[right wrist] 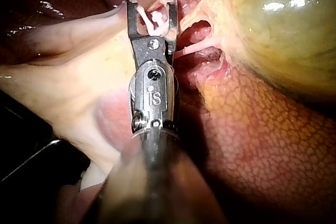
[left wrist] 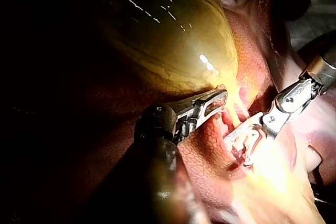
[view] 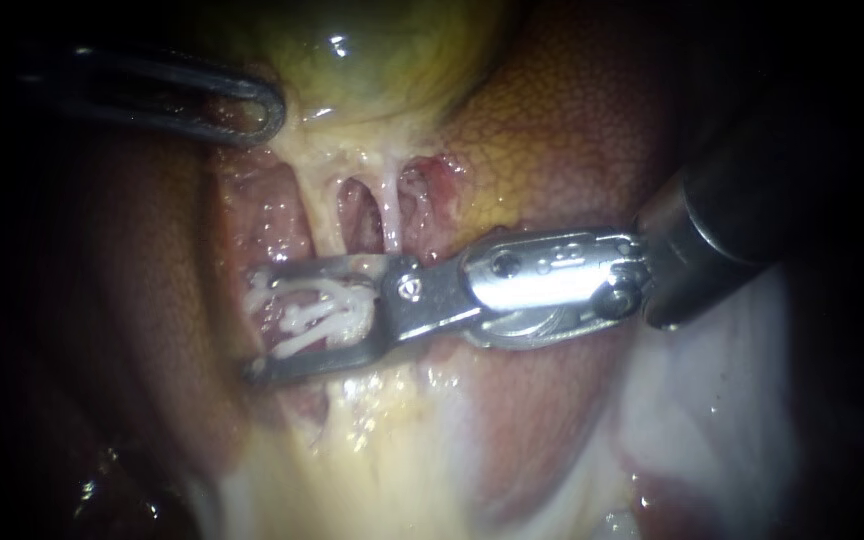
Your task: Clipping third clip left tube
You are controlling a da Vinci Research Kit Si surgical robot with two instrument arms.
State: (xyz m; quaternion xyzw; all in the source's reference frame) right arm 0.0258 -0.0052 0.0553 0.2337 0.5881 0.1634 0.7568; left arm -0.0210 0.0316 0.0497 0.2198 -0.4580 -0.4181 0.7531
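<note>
My right instrument (view: 255, 322) comes in from the right, its two jaws open and lying across in front of the left tube (view: 314, 210). An open white clip sits loaded in the gap between the jaws, not yet closed on that tube. The right tube (view: 389, 215) runs thin and pale just beside it, outside the jaws. In the right wrist view the same open jaws (right wrist: 152, 6) frame the white clip (right wrist: 155, 22). My left instrument (view: 257, 108) is shut on the gallbladder (view: 382, 50) at its lower edge, also seen in the left wrist view (left wrist: 218, 99).
Liver (view: 562, 140) lies right of the tubes and darker liver (view: 142, 300) to their left. Pale yellow fatty tissue (view: 382, 450) spreads below the jaws. White membrane (view: 712, 400) lies under the right instrument's shaft.
</note>
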